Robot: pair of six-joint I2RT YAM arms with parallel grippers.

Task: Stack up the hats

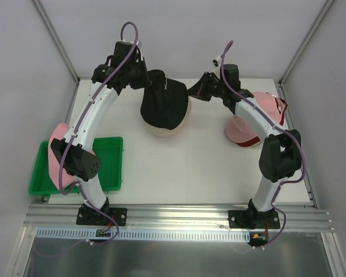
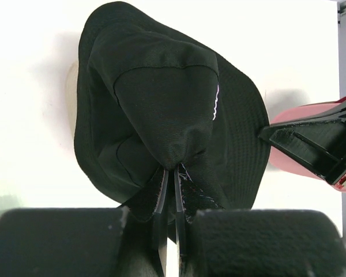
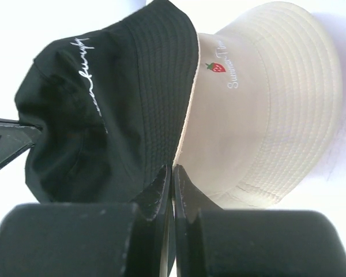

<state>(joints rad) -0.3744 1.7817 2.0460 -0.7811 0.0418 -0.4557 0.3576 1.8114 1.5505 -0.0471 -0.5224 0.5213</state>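
Step in hand, by judgement: seating black fabric bucket hat (image 1: 161,104) over beige fabric bucket hat (image 1: 164,131) at far-centre of white surface (image 1: 179,167). Left fingers (image 2: 161,196) pinched shut on a bunched fold of black fabric at far-left side of hat. Right fingers (image 3: 160,187) likewise closed tight, on black brim edge at opp. side, just above beige brim. Black hat draped across beige one, fabric drawn up to a peak by left pinch, hence prob. not yet settled flat. In right wrist view, offset to one side, w/ part of beige crown and strawberry embroidery exposed. Other hats: pink and red baseball cap (image 1: 245,135) on surface under right forearm, apart from stack; pink fabric hat (image 1: 57,135) at left, over edge of flat green plastic tray (image 1: 112,147), partly hidden by left arm. Next move, est.: release left pinch first, right staying closed on black brim, then shift black hat sideways until crowns aligned and lower for even drop of black brim around beige brim. Avoid uneven pull: soft fabric, likely to drag beige hat along or slide off. After release, withdraw upward, clear of brim, before reaching for next hat.
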